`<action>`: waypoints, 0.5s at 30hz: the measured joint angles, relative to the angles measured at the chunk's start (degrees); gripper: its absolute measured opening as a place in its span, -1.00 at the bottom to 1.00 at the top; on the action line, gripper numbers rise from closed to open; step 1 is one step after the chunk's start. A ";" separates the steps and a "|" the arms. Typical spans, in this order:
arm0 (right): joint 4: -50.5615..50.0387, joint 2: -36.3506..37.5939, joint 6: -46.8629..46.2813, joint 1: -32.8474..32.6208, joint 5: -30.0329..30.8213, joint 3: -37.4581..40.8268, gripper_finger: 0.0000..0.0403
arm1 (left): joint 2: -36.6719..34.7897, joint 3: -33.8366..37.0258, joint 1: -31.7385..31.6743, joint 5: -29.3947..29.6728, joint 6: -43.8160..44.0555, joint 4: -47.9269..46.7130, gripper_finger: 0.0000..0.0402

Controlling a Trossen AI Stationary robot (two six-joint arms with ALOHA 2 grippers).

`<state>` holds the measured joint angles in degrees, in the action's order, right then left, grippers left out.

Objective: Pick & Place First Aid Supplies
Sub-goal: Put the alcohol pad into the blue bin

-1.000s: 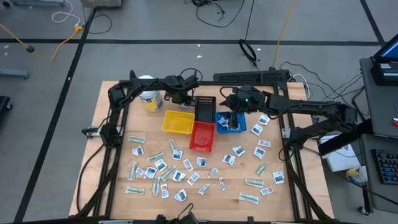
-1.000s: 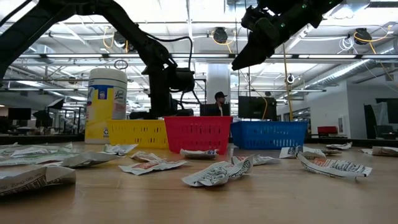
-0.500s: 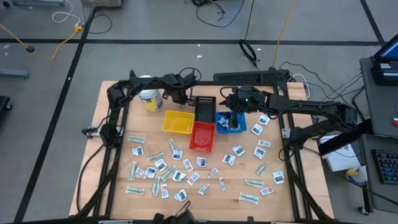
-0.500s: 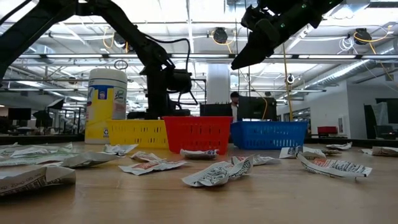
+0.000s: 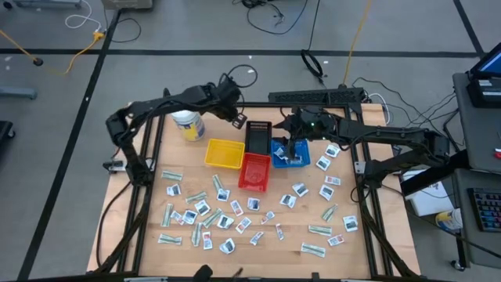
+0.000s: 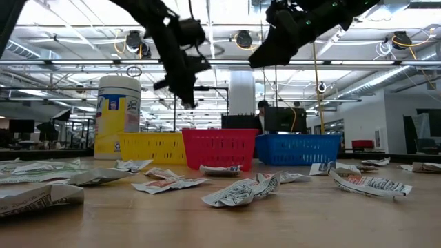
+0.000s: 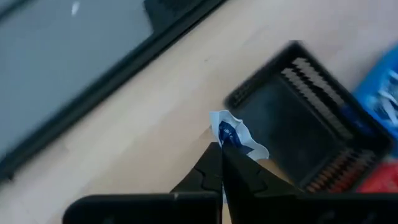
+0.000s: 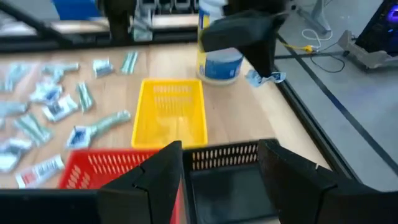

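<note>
My left gripper (image 5: 237, 116) is shut on one of the first aid supplies, a small white packet with blue print (image 7: 235, 135). It hangs in the air by the far left corner of the black tray (image 5: 257, 135). The right wrist view also shows the left gripper (image 8: 252, 59) with that packet (image 8: 264, 78). My right gripper (image 5: 290, 145) stands open above the blue tray (image 5: 300, 160), with nothing between its fingers (image 8: 166, 163). Many more packets (image 5: 223, 211) lie flat on the near half of the table. My left gripper pinches the packet's near edge (image 7: 225, 144) between its two fingertips. The rest of the packet sticks out beyond the tips, crumpled. The fingers slant down from above. The packet is lifted clear of the table and the trays.
A yellow tray (image 5: 225, 153), a red tray (image 5: 254, 171), the blue tray and the black tray stand side by side mid-table. A white jar with a yellow label (image 5: 188, 124) stands at the far left. Packets (image 5: 333, 180) also lie right of the trays.
My left gripper has risen from table height behind the yellow tray to well above the trays. It has drifted slightly toward the black tray, and its arm's elbow has swung out toward the table's left edge. My right gripper has risen slightly.
</note>
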<state>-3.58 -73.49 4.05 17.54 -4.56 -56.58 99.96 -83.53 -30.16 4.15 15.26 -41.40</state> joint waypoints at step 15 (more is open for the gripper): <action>8.19 0.00 -14.33 -0.42 -0.20 0.00 0.03 | -8.09 2.87 6.15 -10.56 -21.34 1.14 -1.00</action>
<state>4.61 -73.49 -10.28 17.12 -4.75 -56.58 91.87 -80.66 -24.01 -6.41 -6.08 -40.27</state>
